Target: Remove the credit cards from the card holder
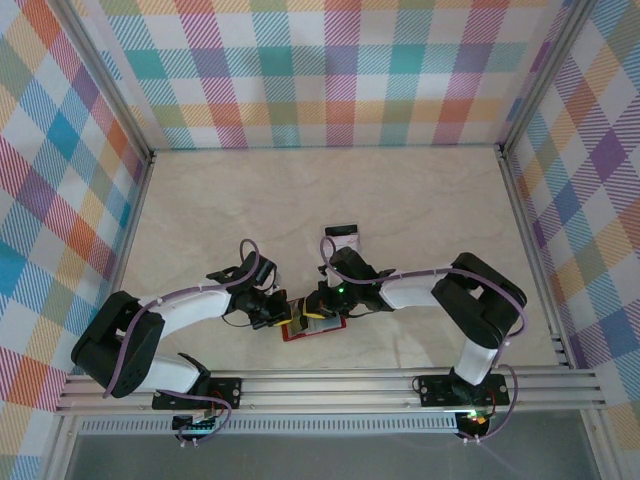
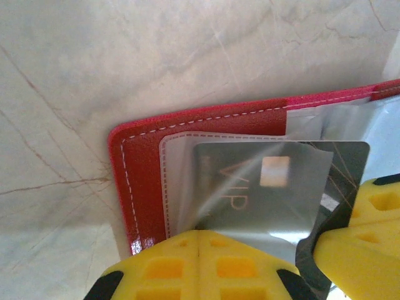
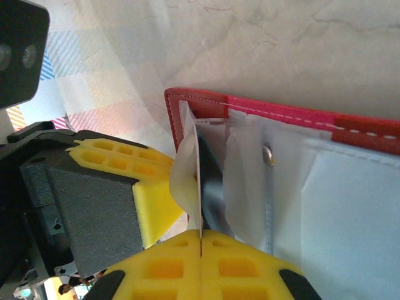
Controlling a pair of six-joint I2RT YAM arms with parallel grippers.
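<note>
The red card holder (image 1: 298,336) lies open on the table near the front, between my two grippers. In the left wrist view its red cover (image 2: 142,181) frames a clear pocket with a grey credit card (image 2: 250,187) marked VIP inside. My left gripper (image 2: 199,240) is shut on the near edge of the holder's pocket. My right gripper (image 3: 201,242) is shut on the edge of that credit card (image 3: 209,187), which stands edge-on, partly out of the pocket of the card holder (image 3: 281,115). In the top view the left gripper (image 1: 287,318) and right gripper (image 1: 318,312) almost touch.
Another pale card with a dark band (image 1: 343,238) lies flat on the marble tabletop (image 1: 420,210) just beyond the right gripper. Plaid walls close the table on three sides. The left gripper's yellow finger (image 3: 125,169) sits close beside the right gripper.
</note>
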